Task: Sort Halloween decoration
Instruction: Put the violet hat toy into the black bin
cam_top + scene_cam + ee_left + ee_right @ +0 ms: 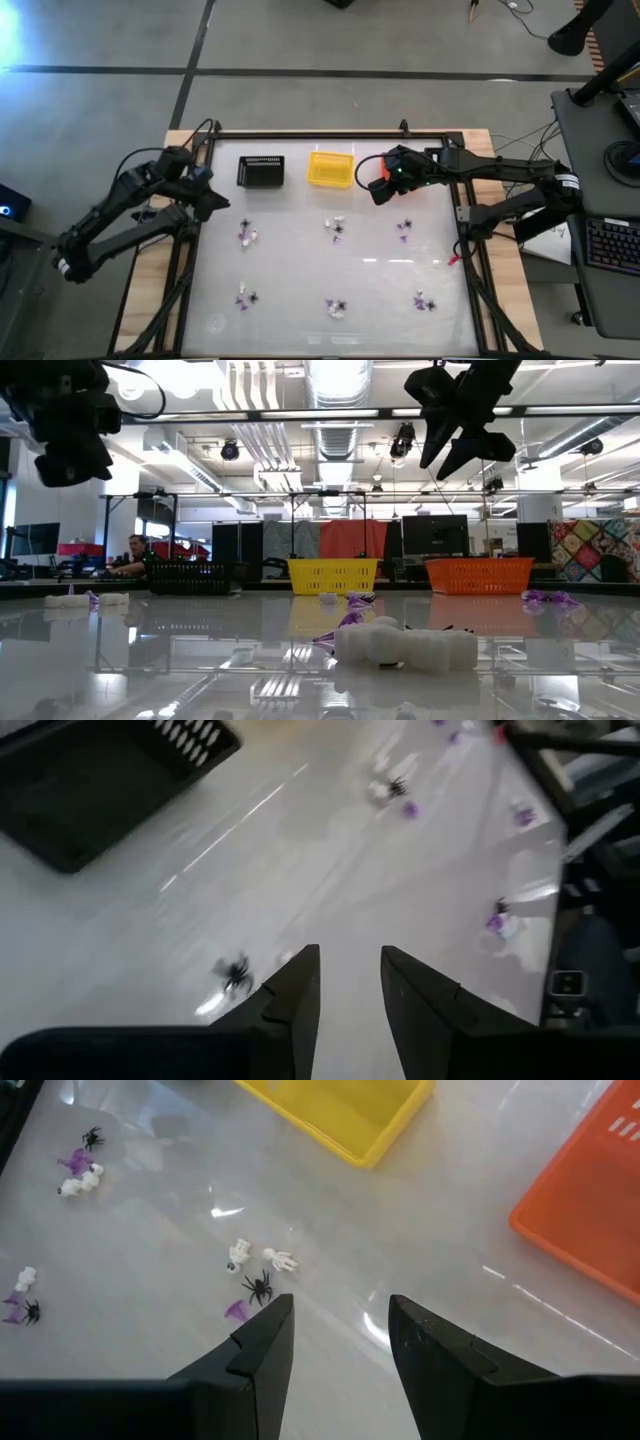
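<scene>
Trinkets (247, 235) in purple, black and white lie in six small clusters across the middle and lower table (300, 280), none yet in a basket. Along the upper edge we see the black basket (261, 171), yellow basket (330, 168) and, under the right arm, the orange basket (590, 1190), presumably one per colour. The left gripper (350, 985) hovers open, empty, near a black spider (236, 973). The right gripper (340, 1330) likewise hangs open, holding nothing.

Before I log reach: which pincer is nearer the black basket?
Left. The left pincer hovers just beside the black basket; the right pincer sits beyond the yellow basket.
</scene>
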`<action>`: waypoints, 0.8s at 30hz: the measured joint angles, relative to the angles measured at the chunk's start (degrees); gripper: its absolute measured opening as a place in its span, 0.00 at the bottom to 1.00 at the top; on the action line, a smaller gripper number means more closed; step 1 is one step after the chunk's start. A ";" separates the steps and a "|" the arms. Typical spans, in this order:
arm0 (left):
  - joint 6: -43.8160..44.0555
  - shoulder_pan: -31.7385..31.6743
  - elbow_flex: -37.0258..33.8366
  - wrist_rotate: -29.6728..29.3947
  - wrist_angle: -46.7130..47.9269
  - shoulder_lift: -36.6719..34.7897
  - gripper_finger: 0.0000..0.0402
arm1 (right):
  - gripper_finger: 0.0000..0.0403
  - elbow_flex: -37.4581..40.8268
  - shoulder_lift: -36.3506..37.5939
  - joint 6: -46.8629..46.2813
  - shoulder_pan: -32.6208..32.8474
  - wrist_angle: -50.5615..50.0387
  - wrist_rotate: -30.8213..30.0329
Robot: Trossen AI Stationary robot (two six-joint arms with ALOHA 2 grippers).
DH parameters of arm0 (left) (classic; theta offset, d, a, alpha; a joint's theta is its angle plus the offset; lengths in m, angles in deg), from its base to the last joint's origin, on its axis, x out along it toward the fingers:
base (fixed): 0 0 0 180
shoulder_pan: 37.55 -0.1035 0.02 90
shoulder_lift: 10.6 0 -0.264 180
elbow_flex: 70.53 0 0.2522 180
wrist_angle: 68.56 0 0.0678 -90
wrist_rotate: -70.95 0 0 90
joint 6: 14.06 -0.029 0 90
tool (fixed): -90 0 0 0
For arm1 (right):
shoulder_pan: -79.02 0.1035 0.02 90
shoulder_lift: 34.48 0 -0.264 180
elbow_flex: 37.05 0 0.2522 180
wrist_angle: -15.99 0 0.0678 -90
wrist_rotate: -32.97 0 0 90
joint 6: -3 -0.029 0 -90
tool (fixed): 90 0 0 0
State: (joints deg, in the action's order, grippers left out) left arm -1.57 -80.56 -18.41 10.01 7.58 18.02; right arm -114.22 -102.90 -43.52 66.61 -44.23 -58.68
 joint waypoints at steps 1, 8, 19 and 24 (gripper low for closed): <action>0.83 0.82 0.54 -1.03 0.85 0.41 0.23 | 0.39 0.00 0.01 0.06 0.00 0.00 0.00; 9.58 9.72 4.41 -7.39 3.29 3.92 0.23 | 0.39 0.00 0.02 0.11 0.00 -0.02 -0.49; 12.31 26.83 10.50 -20.94 8.40 14.14 0.23 | 0.39 0.00 0.02 0.09 0.00 0.00 -1.55; 15.31 32.62 7.55 -21.62 3.58 15.97 0.23 | 0.39 0.00 0.02 0.06 0.00 0.00 -1.96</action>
State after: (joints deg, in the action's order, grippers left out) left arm 13.73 -47.94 -10.87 -11.60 11.15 33.99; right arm -114.22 -102.88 -43.46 66.61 -44.23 -60.64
